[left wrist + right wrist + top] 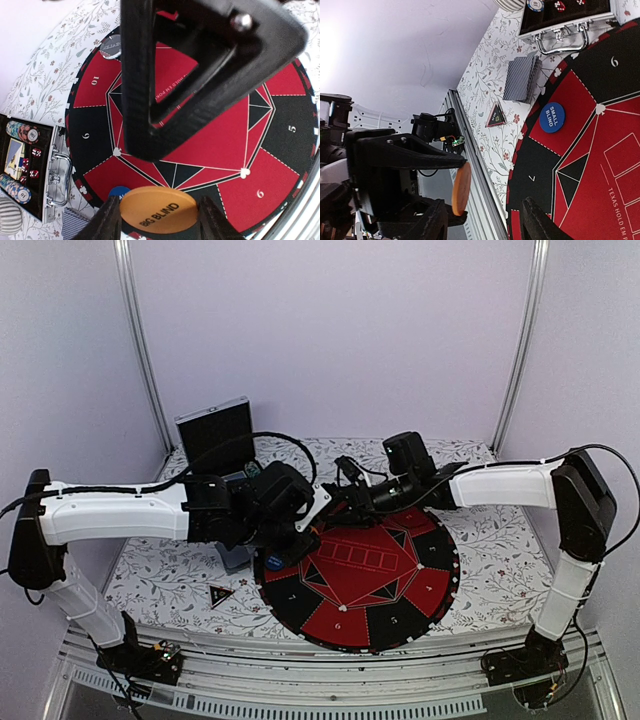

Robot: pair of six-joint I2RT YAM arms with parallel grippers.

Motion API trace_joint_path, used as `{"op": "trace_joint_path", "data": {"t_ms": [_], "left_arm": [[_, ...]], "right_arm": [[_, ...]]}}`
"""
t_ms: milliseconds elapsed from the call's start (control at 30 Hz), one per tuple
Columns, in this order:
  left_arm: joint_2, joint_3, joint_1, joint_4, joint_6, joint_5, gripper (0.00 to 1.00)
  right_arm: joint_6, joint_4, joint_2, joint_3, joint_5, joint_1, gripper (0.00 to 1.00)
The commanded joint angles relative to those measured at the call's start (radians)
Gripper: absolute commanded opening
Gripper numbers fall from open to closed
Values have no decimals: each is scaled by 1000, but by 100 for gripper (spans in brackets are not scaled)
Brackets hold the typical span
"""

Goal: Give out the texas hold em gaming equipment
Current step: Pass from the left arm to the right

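Note:
My left gripper [159, 207] is shut on the orange BIG BLIND button [159, 207], pinching it by its rim above the left part of the mat. In the right wrist view that button [461, 188] shows edge-on between the spread fingers of my right gripper [485, 202], close to its left finger and apart from the other. The right gripper is open. A blue SMALL BLIND button [552, 117] lies on the mat's edge. The deck of grey-blue cards [521, 78] and the black triangular marker [495, 116] lie on the cloth beside the mat. Striped chips [22, 131] sit in the case.
The round red-and-black mat [400, 580] fills the table's middle. The open silver-edged case [565, 20] stands by the mat's left side, its lid [215, 430] upright. A dealer button [110, 47] rests at the mat's far edge. Both arms meet over the mat's left part.

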Motion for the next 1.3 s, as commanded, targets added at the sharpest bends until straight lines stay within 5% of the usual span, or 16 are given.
{"op": "trace_joint_path", "data": {"t_ms": [0, 467, 767, 1033, 1100, 1200, 1267], "left_arm": [[8, 9, -5, 1, 1, -16, 40], [2, 16, -5, 0, -10, -29, 40], [-8, 11, -4, 0, -15, -39, 40], [-10, 1, -4, 1, -16, -41, 40], [-11, -2, -4, 0, -18, -38, 50], [-13, -9, -4, -1, -27, -43, 96], [-13, -16, -5, -3, -34, -45, 98]], "right_arm": [[-27, 38, -39, 7, -54, 10, 54], [15, 51, 87, 97, -70, 76, 47], [12, 23, 99, 97, -46, 77, 12], [-2, -1, 96, 108, -30, 71, 2], [-9, -9, 84, 101, -21, 59, 2], [-22, -27, 48, 69, -4, 24, 2], [-34, -46, 16, 36, 6, -7, 2]]}}
